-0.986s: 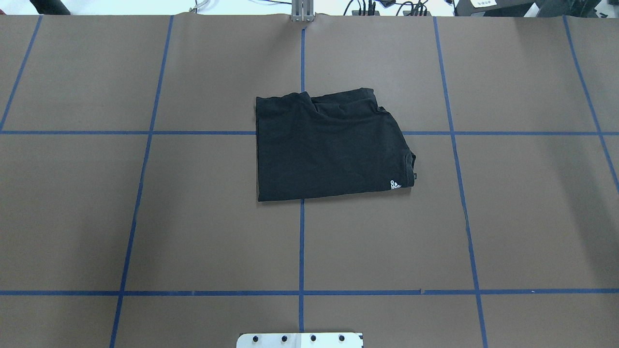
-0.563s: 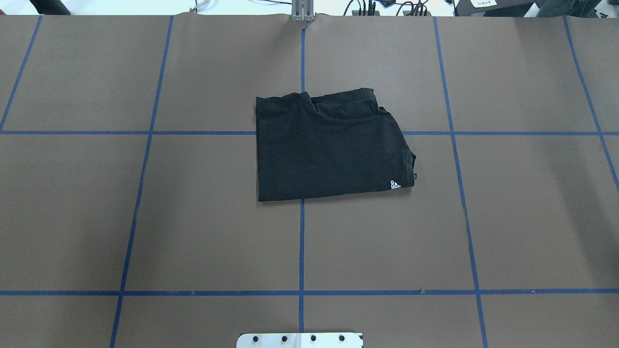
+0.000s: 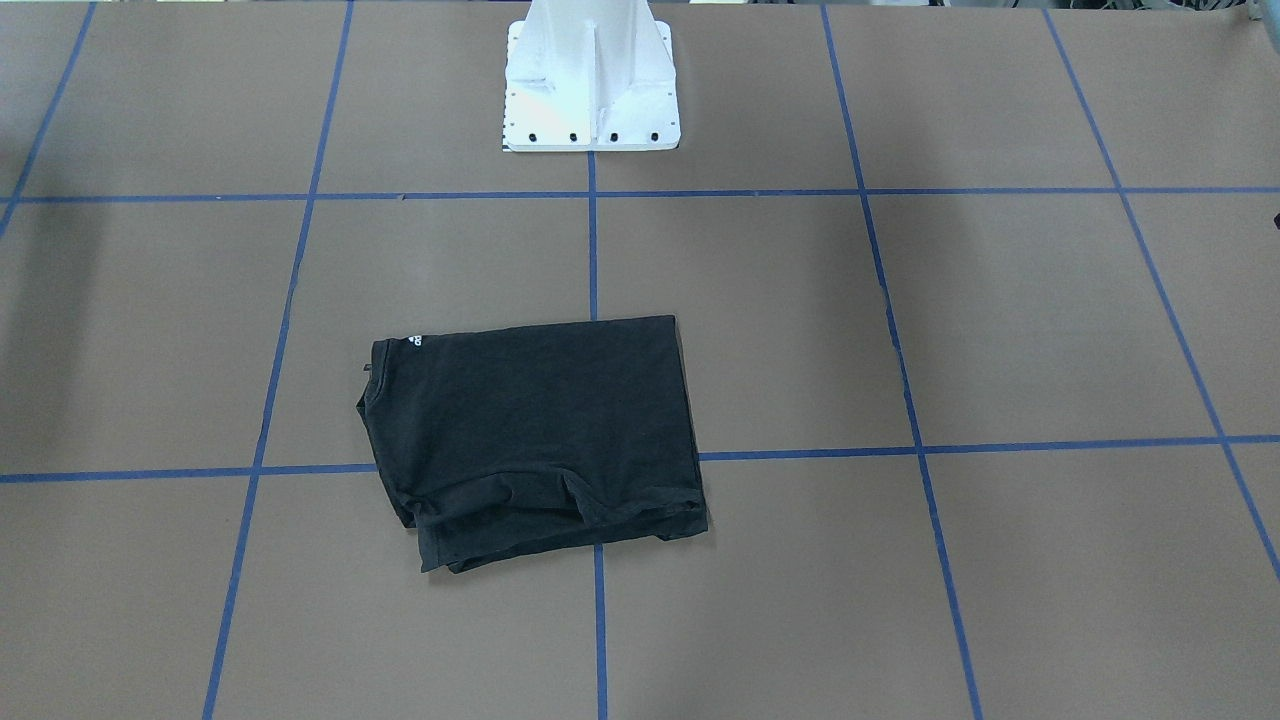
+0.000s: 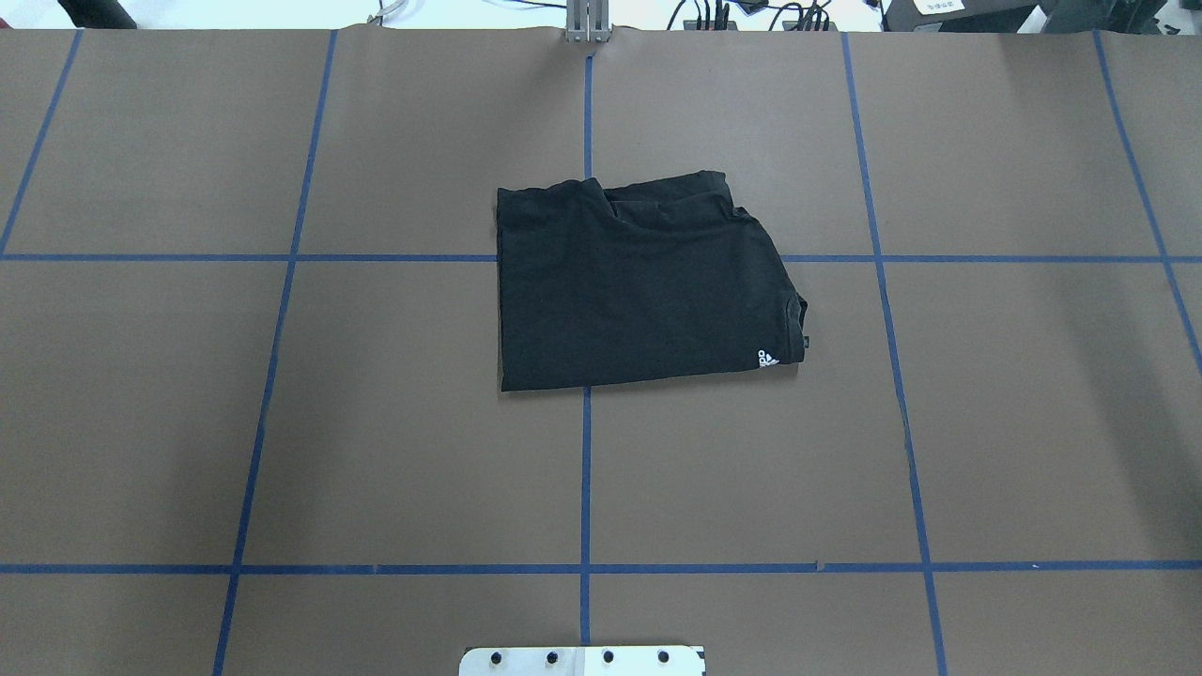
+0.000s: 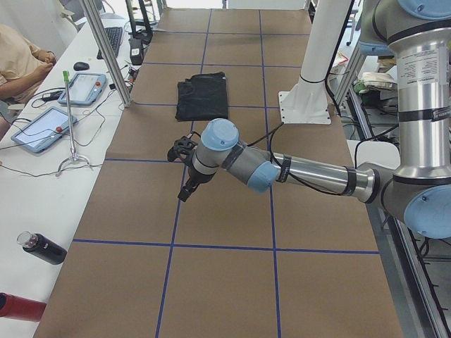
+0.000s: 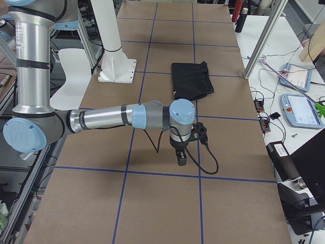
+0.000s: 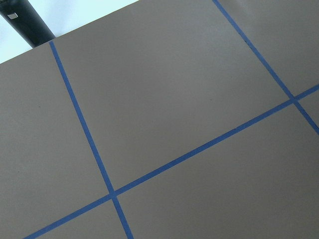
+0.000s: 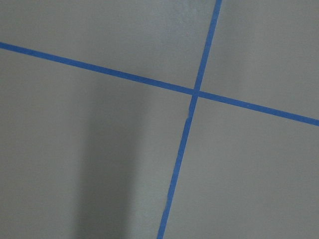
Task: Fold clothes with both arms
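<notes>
The black T-shirt [image 4: 639, 291] lies folded into a rough rectangle at the middle of the brown table, with a small white logo at its near right corner. It also shows in the front-facing view [image 3: 540, 430] and in both side views [image 5: 202, 95] [image 6: 192, 79]. My left gripper [image 5: 184, 193] hangs over bare table far from the shirt, seen only in the exterior left view. My right gripper [image 6: 181, 160] hangs over bare table at the other end, seen only in the exterior right view. I cannot tell whether either is open or shut. Both wrist views show brown table and blue tape lines, the left one also a dark object and a white surface beyond the table edge.
The white base mount [image 3: 590, 80] stands at the robot's side of the table. Blue tape lines grid the brown table [image 4: 282, 422]. A side bench holds tablets [image 5: 42, 130], a dark bottle [image 5: 42, 248] and metal posts [image 5: 106, 53].
</notes>
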### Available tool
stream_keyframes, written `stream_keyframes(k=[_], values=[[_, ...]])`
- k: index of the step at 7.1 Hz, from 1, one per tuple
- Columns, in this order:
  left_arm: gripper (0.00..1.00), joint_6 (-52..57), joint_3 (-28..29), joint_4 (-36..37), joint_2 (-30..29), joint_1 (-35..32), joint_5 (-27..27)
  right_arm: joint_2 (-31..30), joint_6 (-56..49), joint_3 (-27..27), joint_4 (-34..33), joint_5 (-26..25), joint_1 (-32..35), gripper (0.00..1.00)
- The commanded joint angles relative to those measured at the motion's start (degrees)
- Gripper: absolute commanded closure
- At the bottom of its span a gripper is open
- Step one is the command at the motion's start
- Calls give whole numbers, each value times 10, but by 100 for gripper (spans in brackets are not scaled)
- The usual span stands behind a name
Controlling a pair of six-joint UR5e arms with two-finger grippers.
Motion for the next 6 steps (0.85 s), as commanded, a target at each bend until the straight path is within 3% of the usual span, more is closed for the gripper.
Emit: stream_keyframes(k=[1,6], values=[[0,-1,-8,1,-5,1,-12,-4,0,9,3,3,-1,0],[0,-1,1,-1,-30,5,-11,7,-4,13,4,4,-1,0]])
